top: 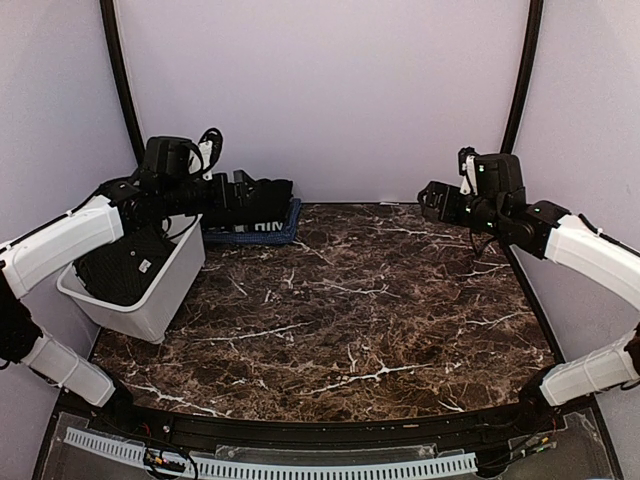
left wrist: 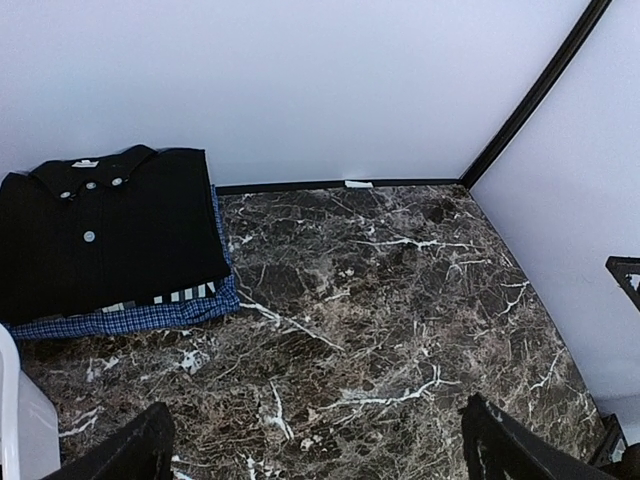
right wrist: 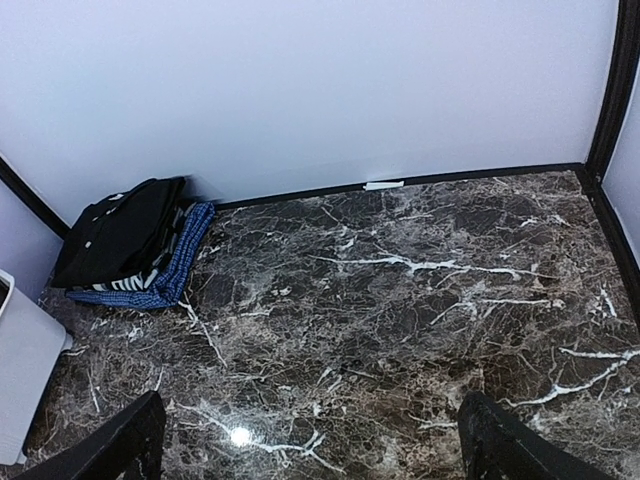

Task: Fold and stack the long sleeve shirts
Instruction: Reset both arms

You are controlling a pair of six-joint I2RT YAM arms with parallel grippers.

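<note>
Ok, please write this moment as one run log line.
left gripper open, empty | right gripper open, empty | black shirt folded on checked shirt, far-left corner | second black shirt in white bin

— Anything readable?
— White letters just above the checked shirt point(top: 262, 228), too blurred for me to spell. A white tag point(top: 145, 266) on the black shirt point(top: 115, 272) in the bin point(top: 165, 295): illegible.

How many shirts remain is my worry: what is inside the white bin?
Black cloth, seemingly a crumpled shirt, fills the white bin. It covers the bottom, so anything beneath it cannot be seen.
</note>
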